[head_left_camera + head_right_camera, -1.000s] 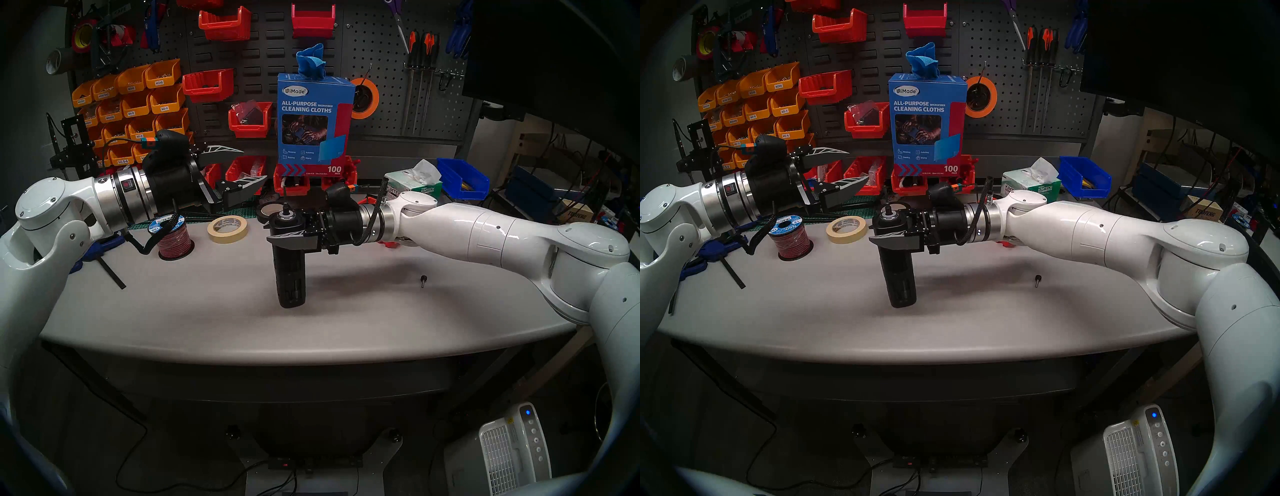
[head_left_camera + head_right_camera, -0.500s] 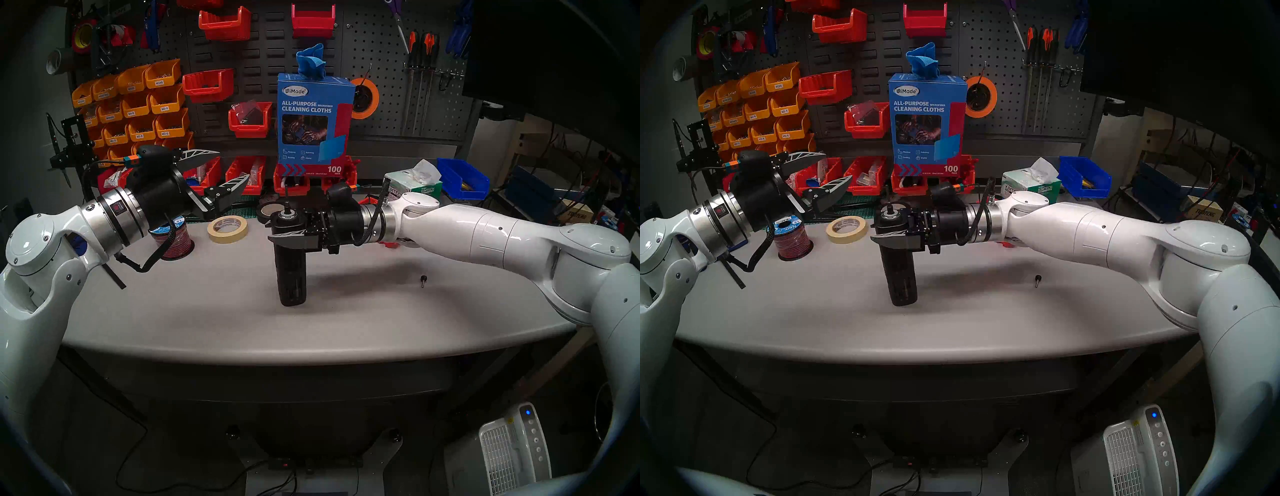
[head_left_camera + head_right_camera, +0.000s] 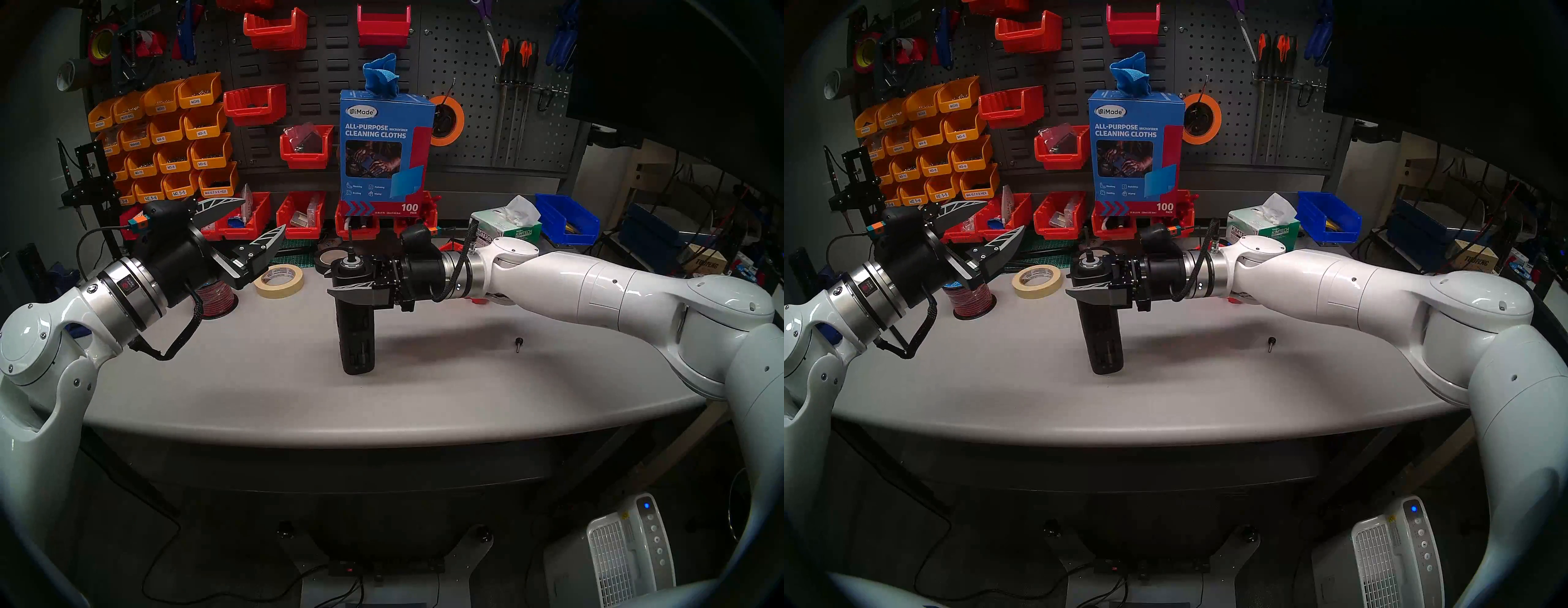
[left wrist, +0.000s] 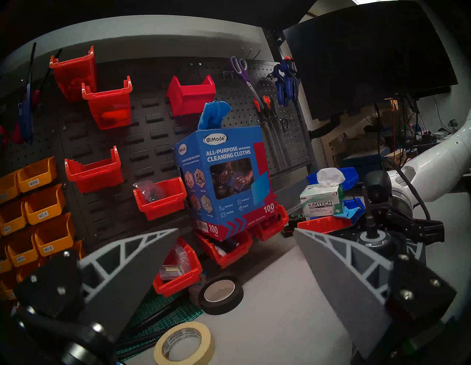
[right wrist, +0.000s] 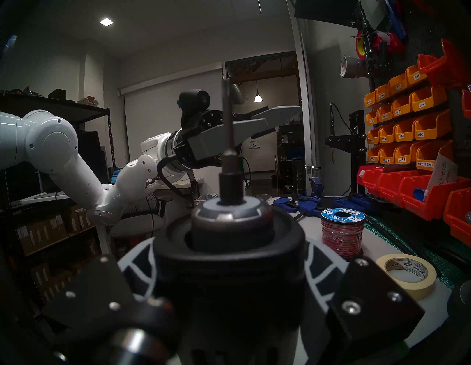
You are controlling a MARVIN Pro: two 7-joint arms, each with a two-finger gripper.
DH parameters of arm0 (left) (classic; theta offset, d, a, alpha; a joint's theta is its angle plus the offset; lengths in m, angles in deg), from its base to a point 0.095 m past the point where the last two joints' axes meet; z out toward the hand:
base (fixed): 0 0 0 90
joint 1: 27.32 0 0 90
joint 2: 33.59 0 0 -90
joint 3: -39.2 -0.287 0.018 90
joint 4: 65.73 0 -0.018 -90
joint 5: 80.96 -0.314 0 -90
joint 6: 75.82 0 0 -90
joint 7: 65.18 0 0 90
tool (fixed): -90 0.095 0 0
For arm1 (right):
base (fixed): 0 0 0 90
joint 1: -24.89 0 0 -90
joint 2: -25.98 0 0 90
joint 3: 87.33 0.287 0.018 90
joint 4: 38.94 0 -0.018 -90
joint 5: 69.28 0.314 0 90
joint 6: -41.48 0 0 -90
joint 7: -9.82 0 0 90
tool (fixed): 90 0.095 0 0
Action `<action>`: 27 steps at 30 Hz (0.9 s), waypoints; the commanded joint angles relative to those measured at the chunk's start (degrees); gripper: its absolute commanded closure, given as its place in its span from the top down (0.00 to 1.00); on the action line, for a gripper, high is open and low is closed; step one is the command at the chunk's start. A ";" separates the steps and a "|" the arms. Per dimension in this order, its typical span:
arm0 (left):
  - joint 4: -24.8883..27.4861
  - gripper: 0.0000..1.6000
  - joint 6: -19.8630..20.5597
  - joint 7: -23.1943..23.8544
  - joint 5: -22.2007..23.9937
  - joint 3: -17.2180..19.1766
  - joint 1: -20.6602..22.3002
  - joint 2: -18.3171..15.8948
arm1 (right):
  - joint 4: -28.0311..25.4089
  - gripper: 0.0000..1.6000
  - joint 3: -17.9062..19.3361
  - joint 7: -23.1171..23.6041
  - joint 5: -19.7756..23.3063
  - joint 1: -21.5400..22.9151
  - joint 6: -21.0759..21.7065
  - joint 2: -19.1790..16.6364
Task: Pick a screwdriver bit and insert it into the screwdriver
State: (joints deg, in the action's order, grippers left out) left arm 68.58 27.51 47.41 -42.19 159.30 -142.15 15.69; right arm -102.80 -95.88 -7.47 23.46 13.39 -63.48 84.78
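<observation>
Nearest on the pale grey curved desk, mid-scene: the tall thick black column-shaped screwdriver w/ vertical slots in its lower half, upright, base on or just above the desk – can't tell which. The right claw comes in level from the right and is clamped round its upper part, one finger each side. Right arm stretched long and low across the desk, forearm white, wrist black.

Right of it, alone on the desk and well apart: a small black-knobbed pin w/ short silver stem.

The thin dark metal screwdriver bit stands upright in the silver-ringed socket on top of the screwdriver. Right wrist view shows it best: thin shaft rising from a thicker dark collar, close up. In the head views it's only a tiny stub; in the left wrist view, at the far right behind the finger, small.

Left claw is spread wide, empty, over the desk's left side, angled toward the centre and slightly up, well apart from the screwdriver. Left elbow bent low at the desk's left edge. Left wrist view shows both grey ribbed fingers far apart, w/ a cream masking tape roll and a black tape roll on the desk between them.

Farther back: red-black wire spool near the left claw, then a blue cleaning-cloth box against the dark pegboard.
</observation>
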 commanded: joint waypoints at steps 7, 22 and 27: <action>1.57 1.00 -1.43 0.48 -0.13 1.49 -1.04 1.74 | -0.93 0.69 1.05 -0.42 0.30 1.75 0.13 -0.50; 2.02 1.00 -1.20 1.15 -0.55 2.06 -1.48 2.71 | -1.44 0.94 1.20 -0.63 0.24 2.08 -0.09 -0.88; 2.16 1.00 -1.27 0.92 -1.05 1.99 -1.91 3.47 | -2.06 0.96 1.58 -0.97 0.26 2.51 -0.53 -1.31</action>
State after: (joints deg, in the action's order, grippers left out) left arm 69.46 27.14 48.71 -42.73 160.35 -144.10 18.55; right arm -104.10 -96.12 -8.39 23.31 13.49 -63.60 83.76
